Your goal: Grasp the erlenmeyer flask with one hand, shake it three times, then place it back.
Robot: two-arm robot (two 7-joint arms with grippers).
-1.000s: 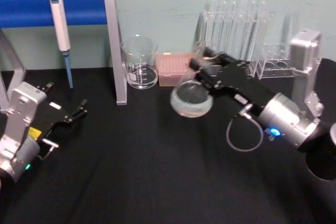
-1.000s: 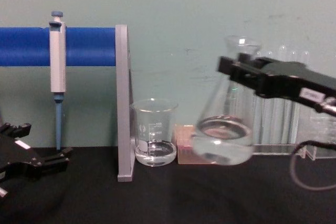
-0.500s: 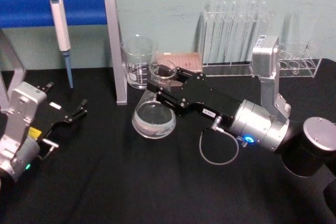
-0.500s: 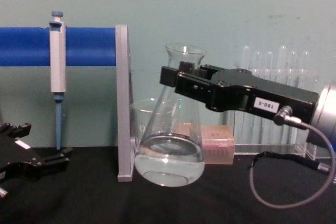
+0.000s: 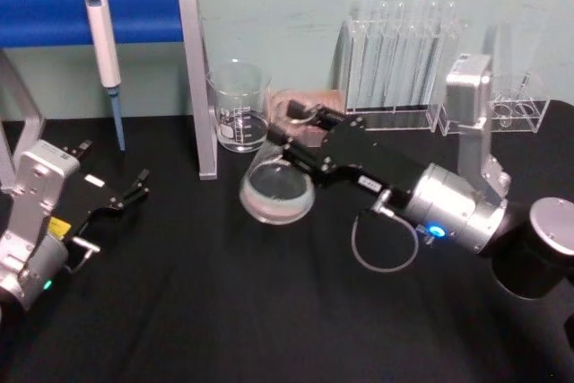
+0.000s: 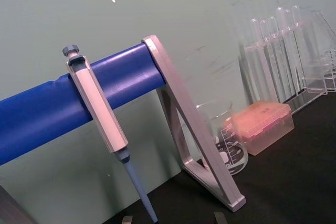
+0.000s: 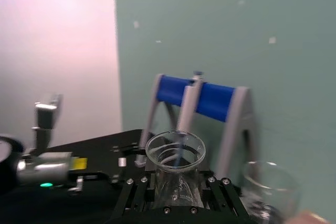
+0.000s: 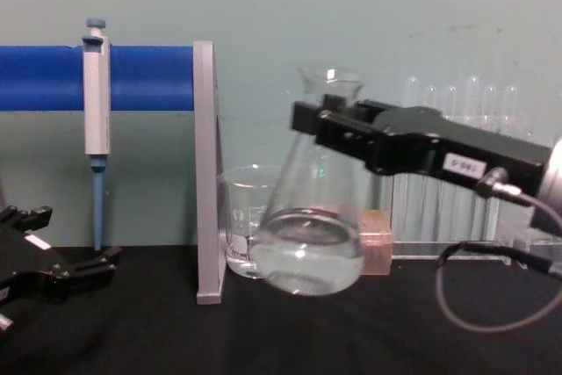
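Note:
The erlenmeyer flask [image 5: 276, 189], clear glass with water in its base, hangs tilted well above the black table. My right gripper [image 5: 302, 132], the hand with the white numbered label [image 8: 463, 164], is shut on its neck. From the chest view the flask [image 8: 312, 248] hangs in front of the beaker, with the gripper [image 8: 331, 126] clamped just under the flared rim. In the right wrist view the flask's rim [image 7: 175, 150] sits between the jaws. My left gripper [image 5: 133, 190] rests open at the table's left, apart from the flask.
A glass beaker [image 5: 239, 107] and a pink tip box [image 5: 314, 105] stand right behind the flask. A pipette [image 5: 103, 42] hangs on the blue-barred stand [image 5: 193, 78] at the left. Test tube racks [image 5: 399, 60] line the back right.
The right gripper swung the flask from the right to the left in front of the beaker, then back a little to the right and up. The left arm stayed still.

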